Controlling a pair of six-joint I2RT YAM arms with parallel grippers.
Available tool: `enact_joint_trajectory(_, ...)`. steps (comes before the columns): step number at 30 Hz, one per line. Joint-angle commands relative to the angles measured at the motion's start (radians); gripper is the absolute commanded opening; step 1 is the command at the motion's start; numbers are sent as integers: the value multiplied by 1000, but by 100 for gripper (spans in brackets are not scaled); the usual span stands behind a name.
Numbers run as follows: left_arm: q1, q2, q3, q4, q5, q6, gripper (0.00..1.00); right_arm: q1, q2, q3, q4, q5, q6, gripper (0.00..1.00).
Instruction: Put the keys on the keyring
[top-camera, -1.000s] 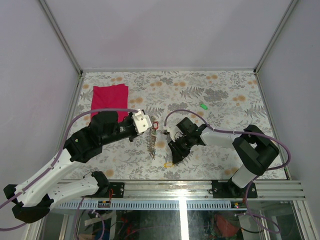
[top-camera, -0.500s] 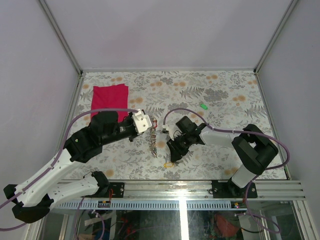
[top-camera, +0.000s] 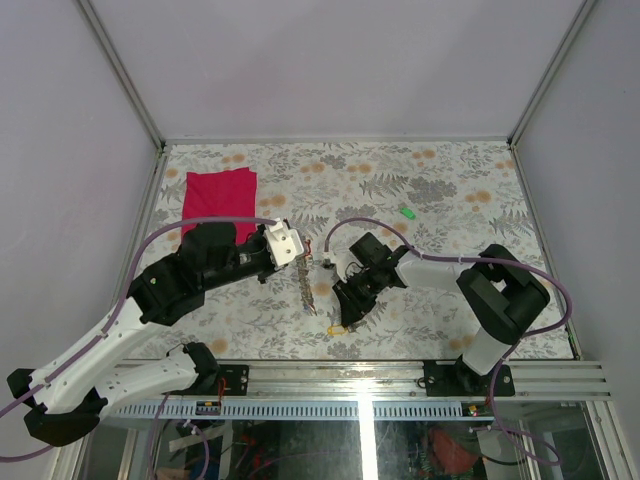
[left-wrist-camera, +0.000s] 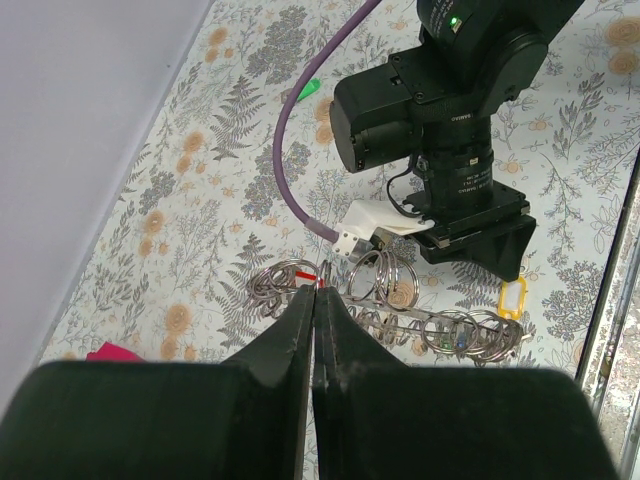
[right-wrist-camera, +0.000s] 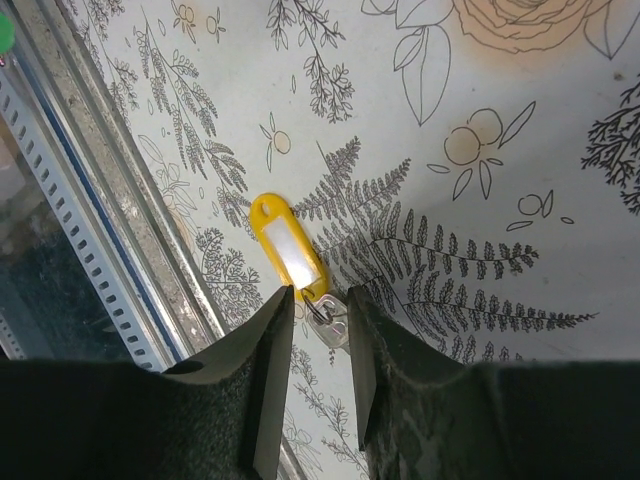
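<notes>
Your one flower-printed table (top-camera: 450, 300) carries two black arms, their wrists drawn close together around its middle, and one pink-red square cloth (top-camera: 218, 198) lying flat at the far left. You have one keyring (left-wrist-camera: 430, 325), a chain of linked silver wire rings too tangled to count. Its long axis runs from the left fingers (left-wrist-camera: 305, 320) toward the near edge, leaning slightly right. Those fingers are pressed together and clamped on its far end, just beside one small red key tag (left-wrist-camera: 322, 278). Your right fingers (right-wrist-camera: 275, 320) stand slightly apart, straddling the small ring of one yellow plastic-tagged key (right-wrist-camera: 288, 248) without visibly gripping it. That key lies flat by the near rail, just right of the chain's near end. In the right wrist view it lies diagonally, ring end toward the fingertips. One green plastic-tagged key (top-camera: 407, 212) lies alone, well apart on the far right.
</notes>
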Motion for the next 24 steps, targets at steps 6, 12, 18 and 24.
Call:
enact_joint_trajectory(6,6,-8,-3,113,-4,-8,0,-5,-8,18,-52,5,-32,38)
enact_joint_trajectory(12,6,-7,-2,113,-4,-10,0,-5,-12,15,-66,3,-41,39)
enact_joint_trajectory(18,6,-7,-1,113,-4,-9,0,-5,-15,10,-66,-7,-51,47)
enact_joint_trajectory(24,6,-8,-3,113,-5,-10,0,-5,-15,12,-80,-2,-69,43)
